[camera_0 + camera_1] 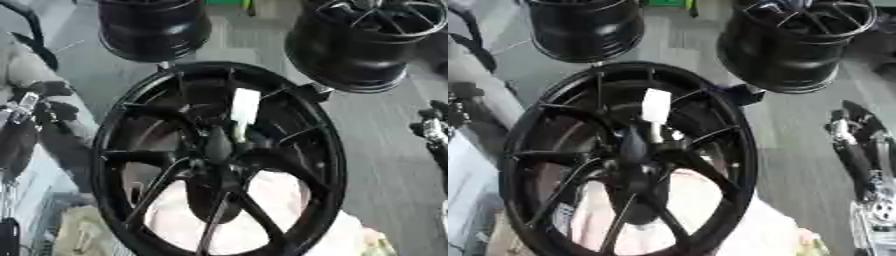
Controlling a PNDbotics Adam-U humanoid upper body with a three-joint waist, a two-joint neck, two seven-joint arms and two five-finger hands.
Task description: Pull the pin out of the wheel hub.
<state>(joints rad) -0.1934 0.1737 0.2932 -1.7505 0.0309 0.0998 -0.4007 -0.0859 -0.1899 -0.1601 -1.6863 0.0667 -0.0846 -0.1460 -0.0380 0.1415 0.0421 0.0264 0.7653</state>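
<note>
- The pin (243, 112) stands up from the wheel hub (217, 150), its long axis near vertical.
- The left hand (31, 107) and right hand (852, 131) flank the rim; I cannot tell their fingers.

A grey floor (385, 150) fills the background; two black rims (153, 27) stand above it, a green patch (227, 2) between them.

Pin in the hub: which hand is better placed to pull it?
Probably the left hand: it sits level with the white-tagged pin. The right hand looks farther off, beyond the wheel rim. Neither touches it.
</note>
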